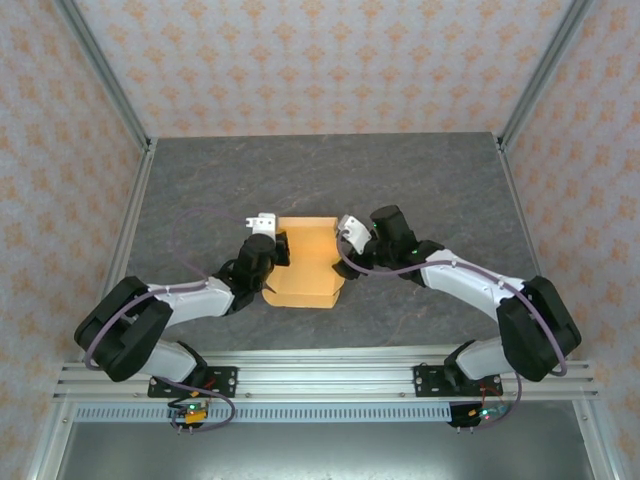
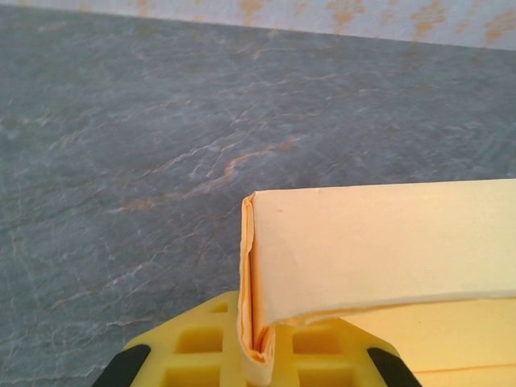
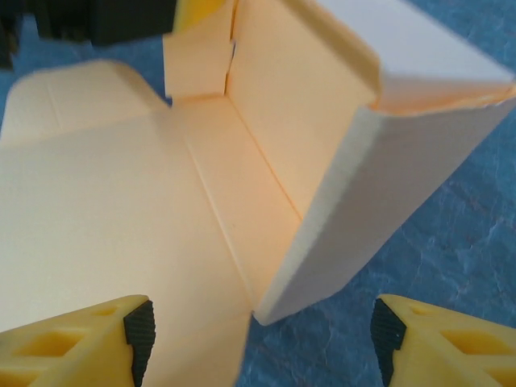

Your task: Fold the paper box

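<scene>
We judge the paper box (image 1: 305,270), lying mid-tabletop (image 1: 400,180), to be light, thin and easily creased; the left end effector (image 2: 254,359) pinches a raised wall, the right end effector (image 3: 258,339) gapes, and holds near creases look safest.

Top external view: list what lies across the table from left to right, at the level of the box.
left arm → left gripper, at the box's left edge → paper box → right gripper, at its right edge → right arm
</scene>
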Motion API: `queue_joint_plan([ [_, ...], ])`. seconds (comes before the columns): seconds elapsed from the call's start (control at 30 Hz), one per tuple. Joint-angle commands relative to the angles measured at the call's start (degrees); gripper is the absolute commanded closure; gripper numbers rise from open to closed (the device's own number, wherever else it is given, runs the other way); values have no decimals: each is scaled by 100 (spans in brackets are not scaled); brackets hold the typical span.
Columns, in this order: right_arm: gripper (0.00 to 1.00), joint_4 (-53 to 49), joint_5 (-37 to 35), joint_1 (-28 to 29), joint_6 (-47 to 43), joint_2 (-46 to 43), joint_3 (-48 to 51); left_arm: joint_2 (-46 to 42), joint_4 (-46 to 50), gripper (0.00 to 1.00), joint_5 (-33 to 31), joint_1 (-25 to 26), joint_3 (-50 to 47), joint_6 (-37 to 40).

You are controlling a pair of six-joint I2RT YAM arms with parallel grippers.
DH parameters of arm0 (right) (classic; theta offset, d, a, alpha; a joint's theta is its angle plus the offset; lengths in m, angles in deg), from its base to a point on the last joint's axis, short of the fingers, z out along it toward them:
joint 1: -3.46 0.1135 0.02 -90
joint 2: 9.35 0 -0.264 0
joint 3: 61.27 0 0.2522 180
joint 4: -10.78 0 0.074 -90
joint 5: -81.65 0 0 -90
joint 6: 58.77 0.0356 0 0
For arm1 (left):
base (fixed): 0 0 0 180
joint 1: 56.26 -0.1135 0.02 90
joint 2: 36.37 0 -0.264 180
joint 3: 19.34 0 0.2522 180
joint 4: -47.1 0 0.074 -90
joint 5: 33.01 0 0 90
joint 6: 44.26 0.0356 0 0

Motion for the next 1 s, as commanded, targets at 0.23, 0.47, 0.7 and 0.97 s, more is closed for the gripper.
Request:
queue_joint_plan([
  [0.23, 26, -466, -142, -52, -360, -274, -146, -18, -809, 100, 942, -23, -123, 726],
  [0.47, 29, -606, -139, -163, -457, -333, -235, 13, -994, 100, 1257, -16, -158, 844],
  [0.7, 47, -933, 162, -193, -640, -234, -442, 55, -1118, 100, 1454, -11, -158, 901],
  [0.97, 65, -389, -108, -272, -37, -66, -368, 105, -1096, 100, 1547, -9, -105, 905],
])
